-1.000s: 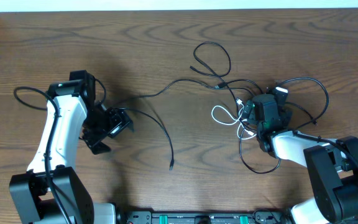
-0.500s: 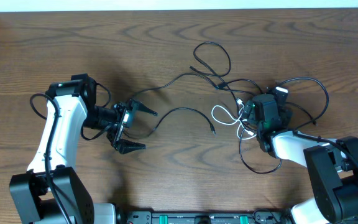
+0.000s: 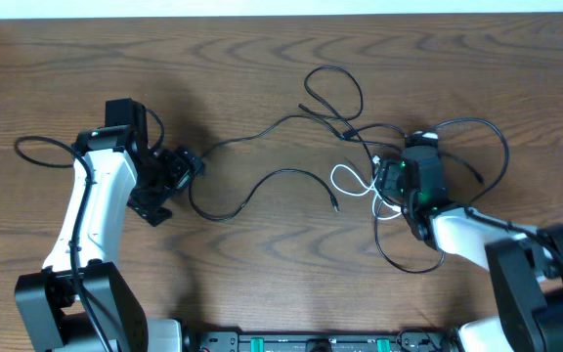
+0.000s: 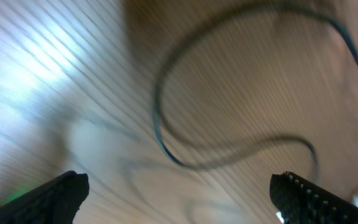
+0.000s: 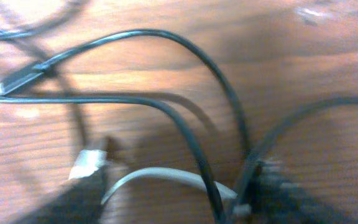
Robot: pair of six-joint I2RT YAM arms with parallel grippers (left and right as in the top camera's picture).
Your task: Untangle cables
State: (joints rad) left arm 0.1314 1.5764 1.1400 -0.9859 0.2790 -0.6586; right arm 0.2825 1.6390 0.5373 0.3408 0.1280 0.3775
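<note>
The cables lie tangled on the right half of the wooden table. Several black loops [image 3: 332,90] cross a white cable [image 3: 346,180] there. One black cable [image 3: 262,181] curves left, its free plug end near the middle [image 3: 335,205]. My left gripper [image 3: 171,186] is open beside that cable's left bend, and its wrist view shows the cable's loop [image 4: 166,118] ahead of the empty gripper [image 4: 176,186]. My right gripper [image 3: 387,186] sits over the knot. In its wrist view the gripper [image 5: 179,186] has its fingers apart, with the white cable [image 5: 166,176] and a black cable [image 5: 191,143] between them.
My left arm's own thick lead [image 3: 37,147] loops out at the far left. The table's far edge [image 3: 281,16] meets a pale strip along the top. A black base rail [image 3: 311,342] runs along the near edge.
The left gripper swung toward the middle, then drew back left. The loose black cable's free end shifted up and right. The right jaws narrowed around the white and black cables.
</note>
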